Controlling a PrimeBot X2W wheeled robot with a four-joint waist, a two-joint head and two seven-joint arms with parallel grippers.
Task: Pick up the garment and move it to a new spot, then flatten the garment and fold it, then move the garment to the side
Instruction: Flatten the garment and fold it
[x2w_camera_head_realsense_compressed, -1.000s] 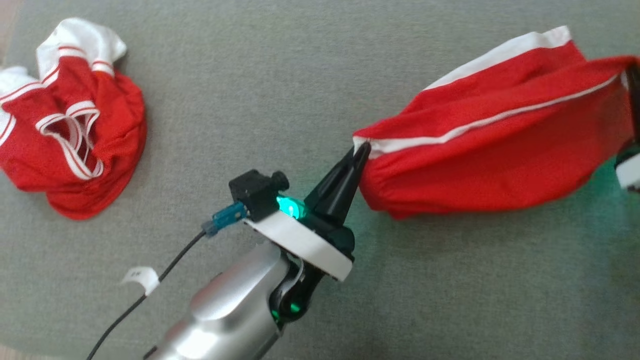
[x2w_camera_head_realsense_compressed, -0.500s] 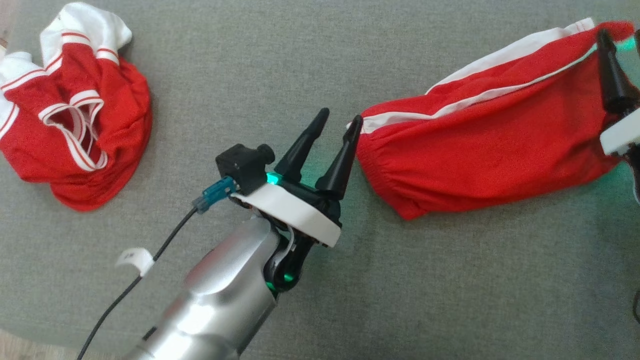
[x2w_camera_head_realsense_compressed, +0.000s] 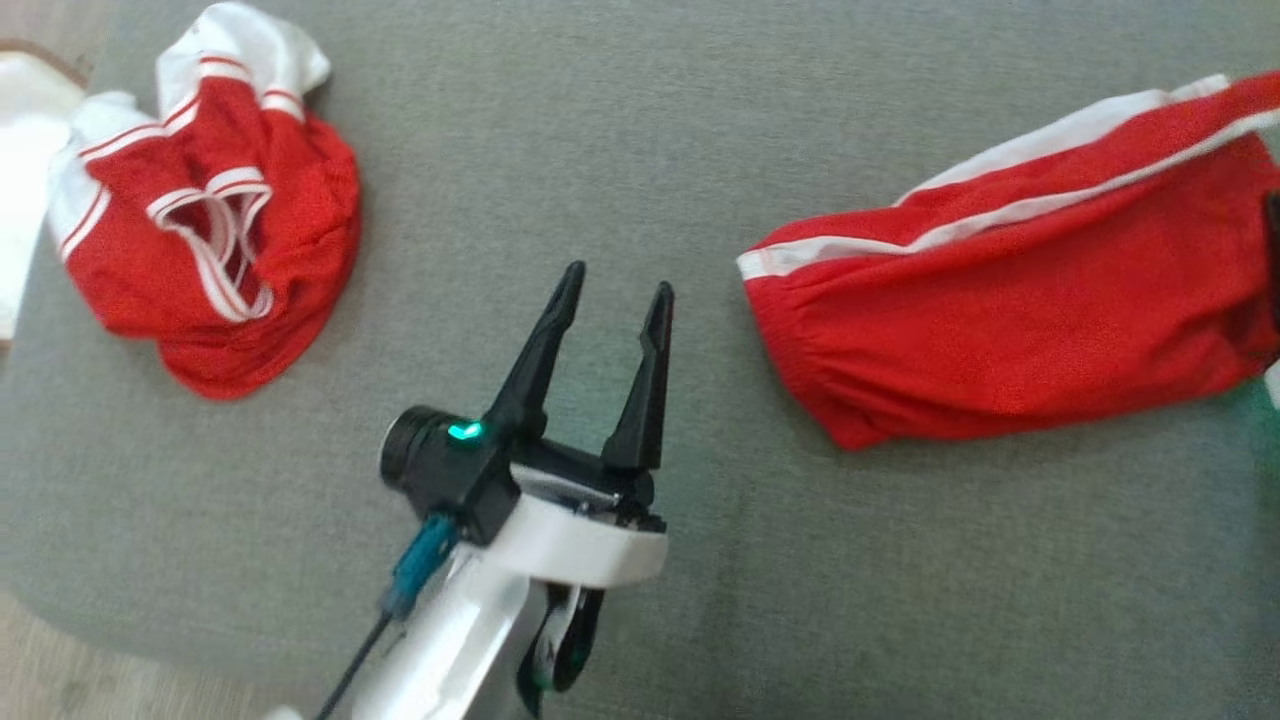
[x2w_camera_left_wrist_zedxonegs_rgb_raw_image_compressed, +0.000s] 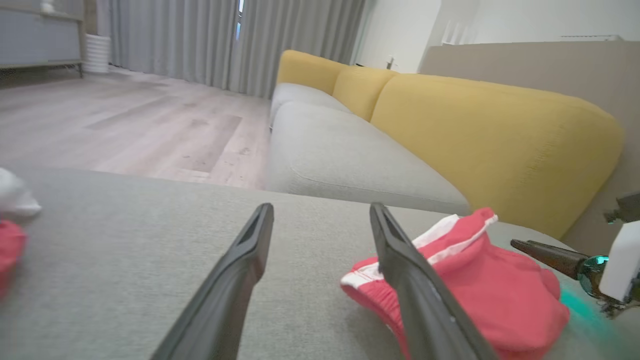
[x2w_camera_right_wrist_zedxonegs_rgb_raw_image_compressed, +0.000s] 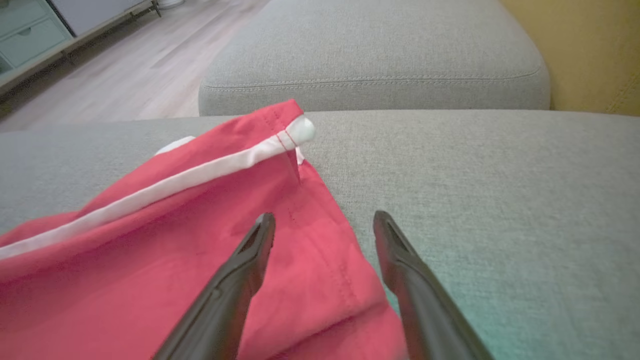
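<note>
On cushion (x2w_camera_head_realsense_compressed: 560, 130): garment (x2w_camera_head_realsense_compressed: 1000, 330) at right, second garment (x2w_camera_head_realsense_compressed: 220, 230) far left, well apart. Left gripper (x2w_camera_head_realsense_compressed: 615, 290) between them, near garment's left end, not touching. Right gripper (x2w_camera_right_wrist_zedxonegs_rgb_raw_image_compressed: 324, 217) above garment's right edge.

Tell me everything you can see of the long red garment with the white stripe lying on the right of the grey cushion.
The long red garment looks like soft knit fabric, with a white stripe along one side and a gathered elastic end facing the open left gripper, which stands clear of it. It lies stretched out, slightly wrinkled, on the grey cushion. Its stitched hem end lies under the open right gripper; contact cannot be told.
</note>
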